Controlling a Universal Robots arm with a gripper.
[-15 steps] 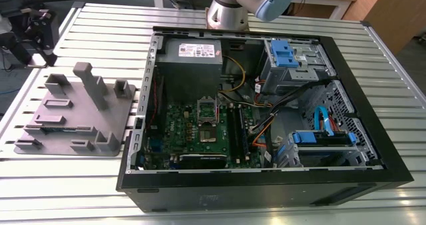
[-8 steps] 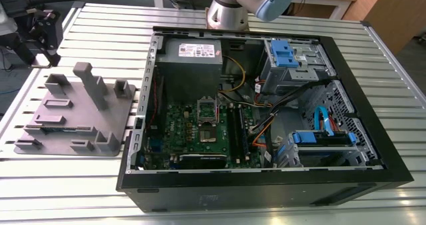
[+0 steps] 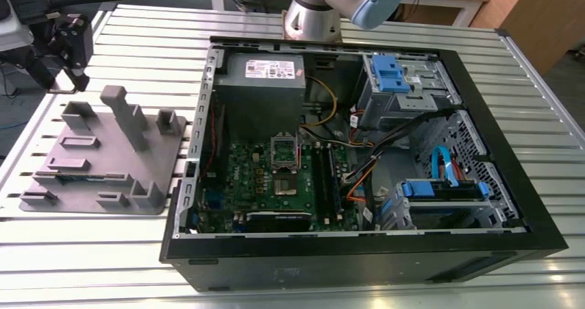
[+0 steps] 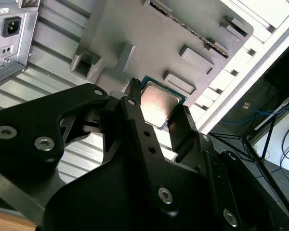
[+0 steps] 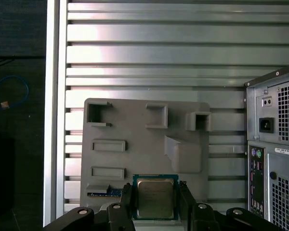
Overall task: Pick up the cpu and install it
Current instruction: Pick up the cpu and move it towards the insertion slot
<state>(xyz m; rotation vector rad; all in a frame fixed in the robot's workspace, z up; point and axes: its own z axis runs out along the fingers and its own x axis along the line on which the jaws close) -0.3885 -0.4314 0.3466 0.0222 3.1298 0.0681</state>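
Gripper (image 5: 155, 185) is clamped on the cpu (image 5: 155, 199): in both wrist views a black finger (image 5: 126, 204) presses each of two opposite edges, silvery metal top facing the cameras, green rim showing around it. In the second wrist view the cpu (image 4: 159, 105) sits between the fingers (image 4: 135, 108) of the gripper (image 4: 160, 96), clear of the grey tray (image 4: 149, 43) behind it, so it is lifted, not lying in a tray pocket. In the first wrist view the chip overlaps the edge of the tray (image 5: 135, 130), next to a thin blue-green strip (image 5: 103, 193) lying in a tray slot. In the exterior view the gripper (image 3: 62, 72) hangs above the far corner of the tray (image 3: 92, 158), toward the exterior view's left; cannot make out the chip there. The tray lies flat on the slatted metal table (image 3: 119, 247) with upright posts (image 3: 123, 114) standing on it. Just beside the tray, on the exterior view's right, is the open black computer case (image 3: 366, 261), lying on its side. Inside it are the green motherboard (image 3: 274, 189) and the metal socket (image 3: 285, 157), well apart from the tray and from the gripper. Arm base (image 3: 333, 4) stands beyond the case, far from the tray. Case rear panel (image 5: 279, 159) shows close beside the tray in the first wrist view.
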